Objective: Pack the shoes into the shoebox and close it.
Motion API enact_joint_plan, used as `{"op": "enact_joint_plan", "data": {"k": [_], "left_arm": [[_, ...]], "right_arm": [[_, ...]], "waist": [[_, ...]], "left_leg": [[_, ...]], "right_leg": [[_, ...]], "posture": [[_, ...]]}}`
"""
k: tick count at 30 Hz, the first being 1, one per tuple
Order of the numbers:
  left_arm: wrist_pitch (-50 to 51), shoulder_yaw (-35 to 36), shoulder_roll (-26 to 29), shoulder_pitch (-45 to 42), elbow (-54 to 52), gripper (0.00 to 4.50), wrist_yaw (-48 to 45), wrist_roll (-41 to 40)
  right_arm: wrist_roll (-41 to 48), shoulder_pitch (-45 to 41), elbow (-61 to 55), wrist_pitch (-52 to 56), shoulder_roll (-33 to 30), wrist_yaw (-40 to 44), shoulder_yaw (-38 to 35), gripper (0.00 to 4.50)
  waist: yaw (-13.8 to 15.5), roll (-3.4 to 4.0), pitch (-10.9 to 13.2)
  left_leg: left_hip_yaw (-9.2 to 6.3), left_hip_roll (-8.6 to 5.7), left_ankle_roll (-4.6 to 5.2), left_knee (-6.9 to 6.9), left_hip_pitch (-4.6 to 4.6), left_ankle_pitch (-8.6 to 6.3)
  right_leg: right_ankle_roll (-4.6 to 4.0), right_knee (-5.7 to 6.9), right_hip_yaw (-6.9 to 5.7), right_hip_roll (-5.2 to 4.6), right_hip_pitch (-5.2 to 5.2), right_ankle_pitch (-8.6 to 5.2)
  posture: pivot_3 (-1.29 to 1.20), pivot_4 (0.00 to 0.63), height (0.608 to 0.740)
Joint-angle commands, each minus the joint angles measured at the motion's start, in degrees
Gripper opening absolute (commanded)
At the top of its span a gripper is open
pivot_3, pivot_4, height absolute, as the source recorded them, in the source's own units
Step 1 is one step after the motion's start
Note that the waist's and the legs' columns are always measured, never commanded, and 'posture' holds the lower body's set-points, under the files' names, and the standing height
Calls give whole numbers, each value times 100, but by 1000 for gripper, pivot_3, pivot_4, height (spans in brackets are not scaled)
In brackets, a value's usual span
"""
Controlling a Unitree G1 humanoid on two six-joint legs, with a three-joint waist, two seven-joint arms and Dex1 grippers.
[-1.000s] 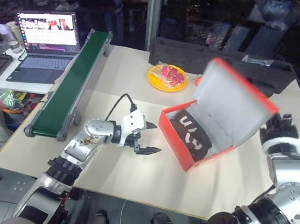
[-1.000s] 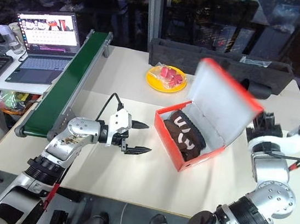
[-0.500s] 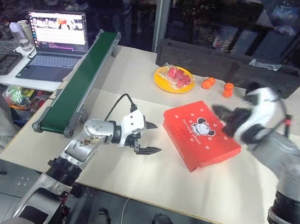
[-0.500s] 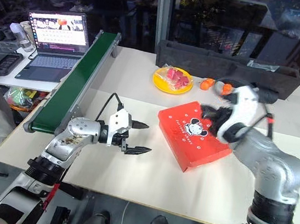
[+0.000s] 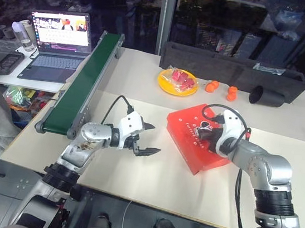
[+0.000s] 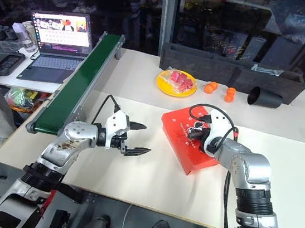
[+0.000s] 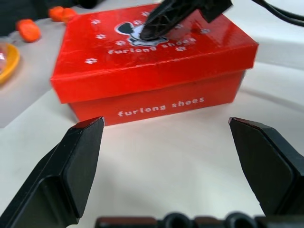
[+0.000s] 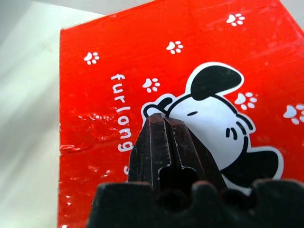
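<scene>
- The rectangular orange-red cardboard shoebox (image 5: 204, 139) is lying near the middle of the pale table (image 5: 132, 181), lid down flat, its long axis running from near-right to far-left across the head view, at a slant to the table's edge.
- No shoes are showing; with the lid down, they are presumably sitting inside, though that cannot be checked from here.
- The right gripper (image 8: 164, 121) is resting on top of the lid, fingers pressed together and holding nothing, tip landing on the white cartoon dog (image 8: 223, 109) printed there.
- The right arm is clearly the nearer one, on the box itself; any last pressing-down looks like its job.
- The left gripper (image 5: 146, 139) is hovering just above the table, jaws spread wide and empty, pointing at the box's long side, which is lying straight ahead of it and well apart.
- By the look of things, the closing step is all but done.
- Counting outward: one shoebox, one yellow plate (image 5: 176, 81) carrying red pieces, four small orange fruits (image 5: 223, 88), one black cup (image 5: 267, 96) lying on its side, one long black tray (image 5: 232, 65) behind them.
- On the left: one long green conveyor belt (image 5: 83, 85), one open laptop (image 5: 55, 39) on a side table.
</scene>
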Motion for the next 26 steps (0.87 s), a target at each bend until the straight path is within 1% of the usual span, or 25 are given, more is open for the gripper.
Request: {"op": "enact_joint_plan", "data": {"k": [1, 2, 3, 4, 6, 8, 13, 16, 18, 22, 26], "left_arm": [[109, 603, -349, -57, 78, 4500, 885, -154], [120, 727, -460, -42, 158, 4500, 1148, -133], [126, 802, -533, -28, 202, 4500, 1313, -108], [109, 894, -627, -9, 263, 4500, 1550, -57], [431, 1274, -955, 11, 466, 4500, 2354, -86], [540, 1461, -1128, 55, 463, 4500, 2703, -114], [497, 1598, -1095, 39, 551, 4500, 2991, -16], [323, 1661, -1026, 55, 678, 4500, 3125, 30], [308, 1800, -1044, 35, 787, 4500, 3271, -35], [121, 1893, -1068, 37, 895, 4500, 3461, 5], [125, 1915, -1148, 104, 838, 4500, 3600, -37]], "right_arm": [[146, -119, -277, -712, -20, -16, -1048, 17], [21, -87, -208, -968, -83, -46, -1216, 17], [-76, -61, -160, -1139, -124, -61, -1313, 17], [-278, 18, -82, -1361, -233, -60, -1333, 17], [-1024, 392, 296, -2077, -668, 7, -1190, 17], [-1416, 656, 562, -2495, -891, 49, -1122, 17], [-1947, 1068, 710, -3060, -1099, 155, -1073, 17], [-2094, 1389, 537, -3124, -1230, 250, -1168, 17], [-2204, 1467, 485, -3139, -1235, 120, -1241, 17], [-2243, 1422, 542, -3146, -1047, -168, -1416, 17], [-2247, 1455, 576, -3098, -883, -412, -1589, 17]], "waist": [[7, 0, 2], [25, 0, 2], [52, 0, 2], [58, 0, 2], [113, 0, 2], [163, -1, 2], [114, 1, 2], [131, 0, 2], [123, 0, 2], [120, 0, 3], [122, 0, 2]], "left_leg": [[0, -1, 0, 6, -7, 0], [0, -1, 0, 9, -12, 0], [0, -1, 0, 12, -16, 0], [0, -1, 0, 12, -17, 0], [0, -1, 0, 10, -18, 0], [0, -1, 0, 7, -19, 0], [2, -1, 0, 0, -28, 0], [2, -1, -4, 7, -24, 3], [2, -2, -14, 11, -24, 8], [2, -2, -26, 15, -22, 15], [2, -2, -26, 11, -23, 15]], "right_leg": [[5, 1, 0, 0, -3, 3], [10, 0, 0, 0, -4, 6], [43, -1, 0, -1, -2, 24], [47, -4, 0, 0, -2, 26], [48, -5, 0, 0, -5, 26], [52, -12, -2, -1, 0, 23], [51, -13, 0, -1, -14, 24], [55, -10, -1, 0, -8, 28], [56, -12, 0, -1, -6, 30], [43, -15, 1, -2, -5, 36], [52, -18, 1, -2, -5, 41]], "posture": [[0, 150, 740], [0, 150, 740], [0, 150, 740], [0, 150, 740], [0, 150, 740], [0, 150, 740], [0, 150, 740], [0, 150, 740], [0, 150, 740], [0, 150, 740], [0, 150, 740]]}}
